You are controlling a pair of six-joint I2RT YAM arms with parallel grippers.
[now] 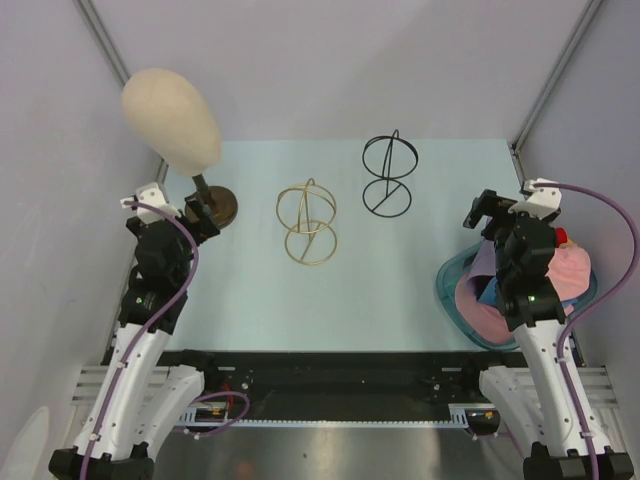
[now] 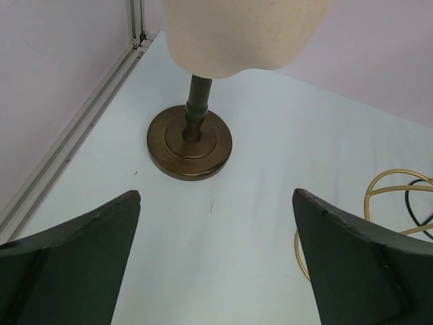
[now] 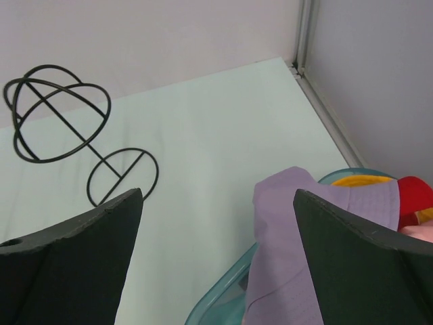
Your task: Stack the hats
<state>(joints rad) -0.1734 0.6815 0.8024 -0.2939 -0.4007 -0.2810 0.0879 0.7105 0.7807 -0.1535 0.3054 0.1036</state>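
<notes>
The left gripper [image 2: 216, 193] and right gripper [image 3: 218, 192] have jaws fully spread, gripping nothing. The hats [image 1: 575, 270] lie heaped in the teal tray [image 1: 441, 287] at the tabletop's right edge, the lilac hat [image 3: 284, 223] overhanging the tray's rim

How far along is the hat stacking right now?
Done: nothing visibly; the hats lie jumbled in the teal tray. In hand: nothing. The left gripper is open over bare table near the mannequin head, and the right gripper is open over the lilac hat. Left: picking up and stacking every hat.
</notes>
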